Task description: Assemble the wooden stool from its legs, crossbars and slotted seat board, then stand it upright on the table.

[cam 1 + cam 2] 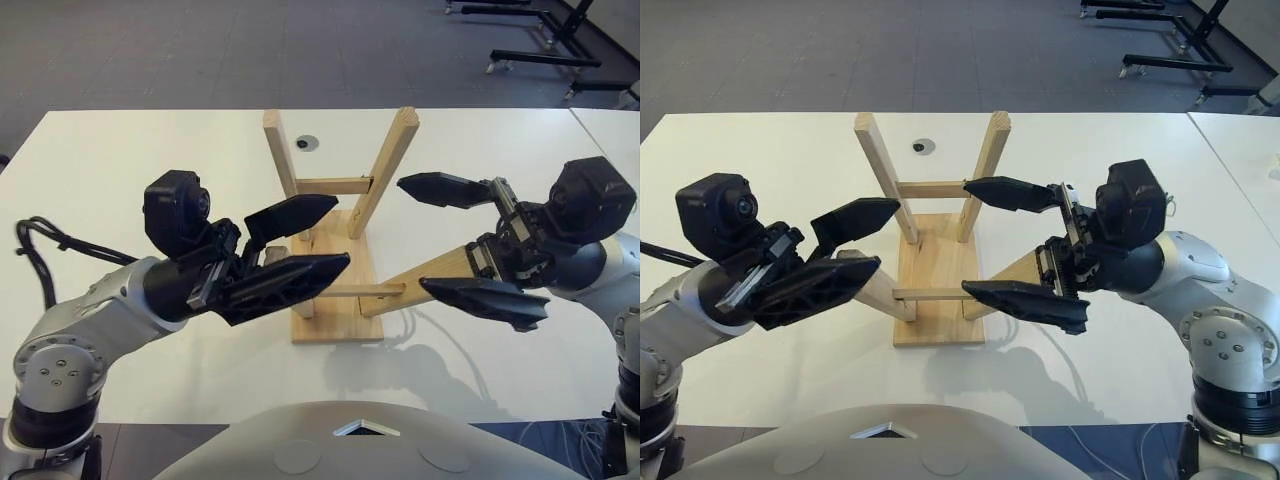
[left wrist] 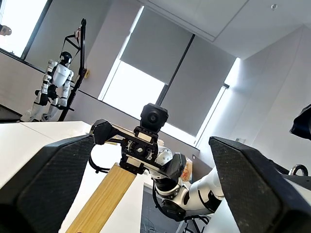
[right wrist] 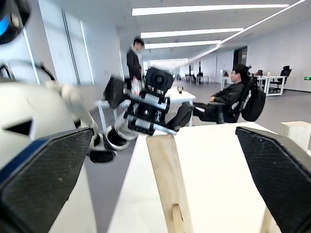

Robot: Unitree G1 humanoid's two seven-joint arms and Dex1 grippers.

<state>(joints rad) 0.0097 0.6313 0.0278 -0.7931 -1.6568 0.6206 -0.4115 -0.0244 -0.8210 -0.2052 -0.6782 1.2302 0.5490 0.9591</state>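
Note:
The wooden stool lies upside down, its seat board [image 1: 338, 320] flat on the white table [image 1: 120, 170]. Two far legs [image 1: 283, 152] [image 1: 388, 168] rise upward, joined by a crossbar [image 1: 333, 185]. A near crossbar [image 1: 362, 290] links the two near legs. The near-right leg [image 1: 440, 268] slants toward my right gripper [image 1: 411, 234], which is open with that leg's end [image 3: 165, 179] below it. My left gripper [image 1: 340, 235] is open above the near-left leg [image 2: 104, 199], which is partly hidden behind the gripper in the eye views.
A small round hole [image 1: 305, 143] sits in the table behind the stool. A black cable [image 1: 40, 245] loops by my left arm. Wheeled black frames [image 1: 540, 55] stand on the floor far behind. A second table edge [image 1: 615, 125] adjoins at the right.

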